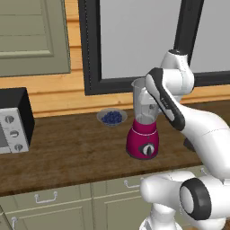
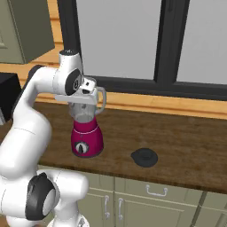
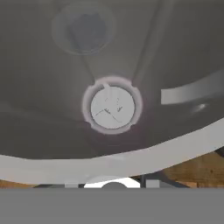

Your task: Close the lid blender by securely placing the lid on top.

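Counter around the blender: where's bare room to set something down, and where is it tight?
Bare wood lies between the blender and the lid, right of the lid, and between the microwave and the blueberry bowl. It is crowded at the jar's mouth, where the arm's hand hangs, and between bowl and blender.

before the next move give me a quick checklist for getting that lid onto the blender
1. Lid located: ok, lying on the counter to the right of the blender.
2. Lid in the gripper: not ok, it lies apart from the hand.
3. Blender upright: ok.
4. Jar mouth open for the lid: ok; the hand view looks straight down at the blades.
5. Gripper open for grasping: not ok, shut.
6. Bowl of blueberries out of the way: ok, behind the blender.
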